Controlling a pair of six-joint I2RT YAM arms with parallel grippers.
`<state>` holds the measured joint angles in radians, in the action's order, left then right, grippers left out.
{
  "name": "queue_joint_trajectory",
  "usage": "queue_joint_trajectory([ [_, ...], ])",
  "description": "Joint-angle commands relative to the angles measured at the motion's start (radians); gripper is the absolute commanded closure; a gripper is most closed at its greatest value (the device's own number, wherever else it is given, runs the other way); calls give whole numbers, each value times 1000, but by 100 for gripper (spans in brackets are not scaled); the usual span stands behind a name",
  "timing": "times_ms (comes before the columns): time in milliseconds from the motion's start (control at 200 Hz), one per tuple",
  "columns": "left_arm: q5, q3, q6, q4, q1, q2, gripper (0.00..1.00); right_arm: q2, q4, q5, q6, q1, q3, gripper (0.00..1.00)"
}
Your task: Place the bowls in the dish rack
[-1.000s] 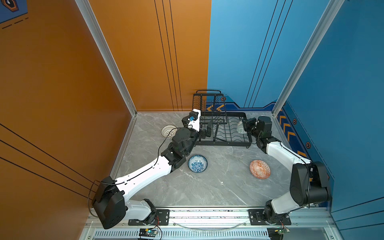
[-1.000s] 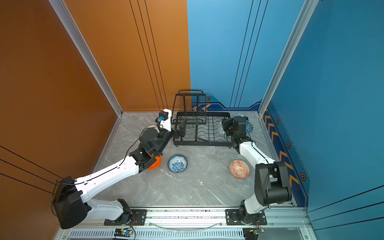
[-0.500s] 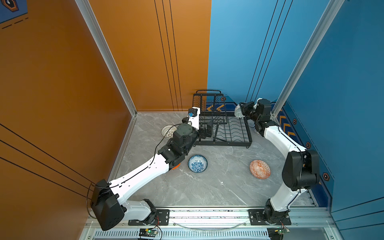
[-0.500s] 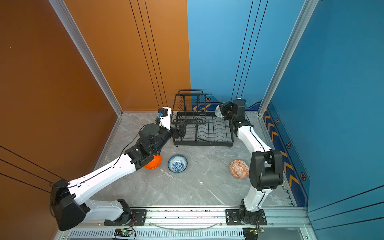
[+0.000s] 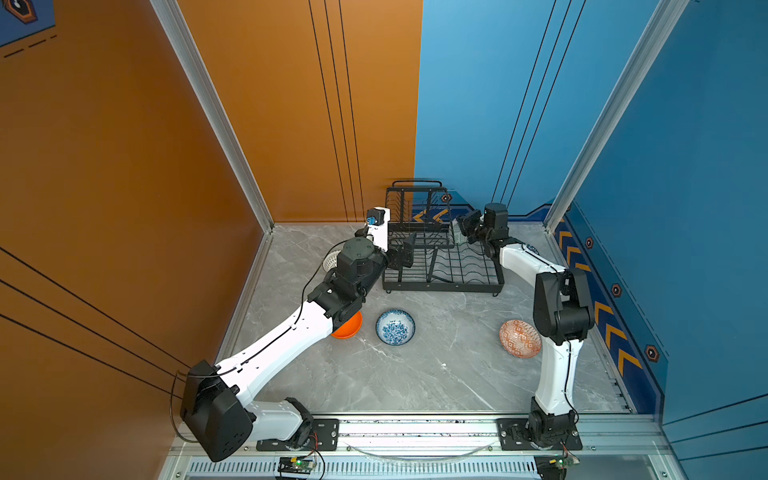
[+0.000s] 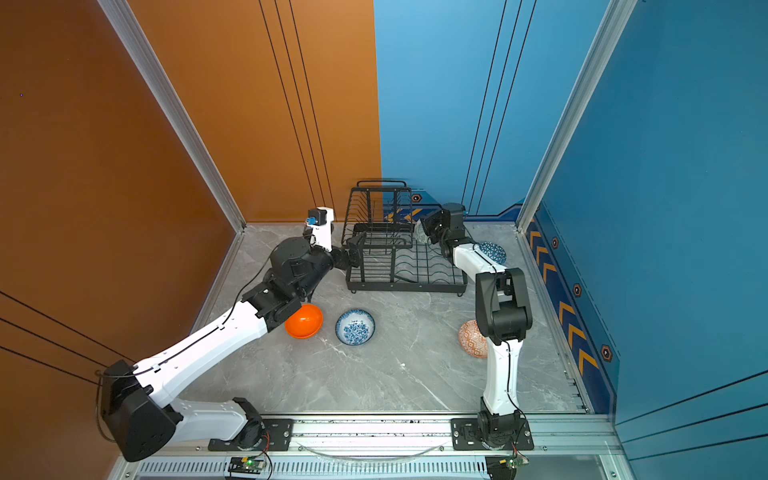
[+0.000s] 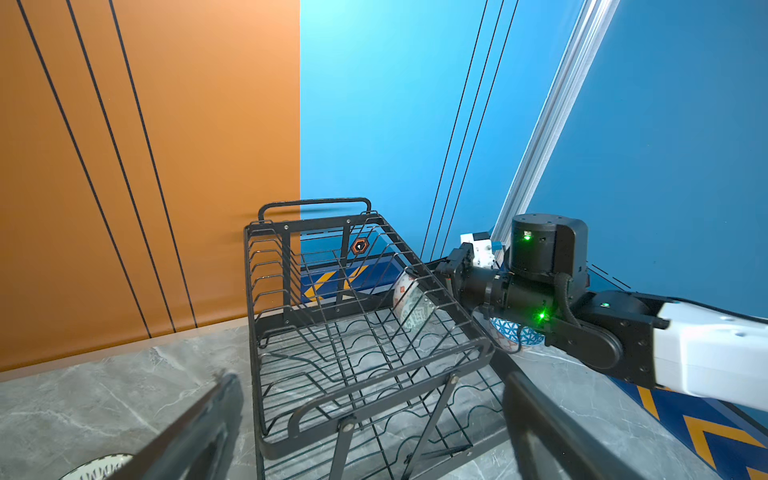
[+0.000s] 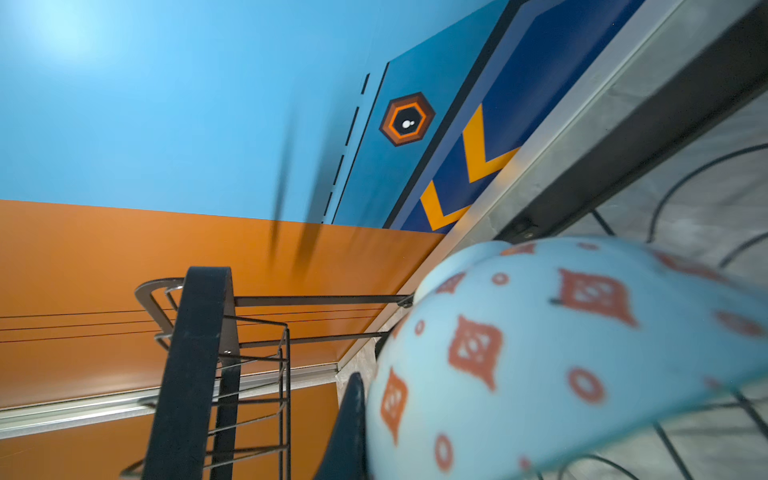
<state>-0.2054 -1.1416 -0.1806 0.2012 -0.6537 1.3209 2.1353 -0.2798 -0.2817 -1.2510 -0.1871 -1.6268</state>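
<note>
1. So, the right gripper point(image 5: 466, 227) is clamped on the rim of the pale-green bowl point(image 7: 411, 307), which is tipped on edge, probably to slot between wires.
2. The bowl sits just ahead of that gripper, against the side wires of the dish rack point(image 5: 444, 286) upper basket point(image 7: 316, 266); not seated yet.
3. The left gripper point(image 5: 404, 254) has its jaws wide apart and empty, with the rack's end just in front; likely there to steady it.
4. The orange bowl point(image 5: 349, 328) and blue-floral bowl point(image 5: 395, 326) wait on the surface point(image 5: 415, 374), well behind both grippers.

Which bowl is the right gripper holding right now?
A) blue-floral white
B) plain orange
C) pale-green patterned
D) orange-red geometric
C: the right gripper has its fingers shut on the rim of the pale-green patterned bowl, held by the upper basket of the dish rack.
</note>
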Motion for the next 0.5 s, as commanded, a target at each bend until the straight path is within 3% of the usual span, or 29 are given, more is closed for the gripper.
queue_joint_trajectory([
  [0, 48, -44, 7, -31, 11, 18, 2, 26, -90, 35, -27, -27, -53, 100],
  [495, 105, -106, 13, -142, 48, 21, 2, 138, -353, 87, -80, -84, -38, 100],
])
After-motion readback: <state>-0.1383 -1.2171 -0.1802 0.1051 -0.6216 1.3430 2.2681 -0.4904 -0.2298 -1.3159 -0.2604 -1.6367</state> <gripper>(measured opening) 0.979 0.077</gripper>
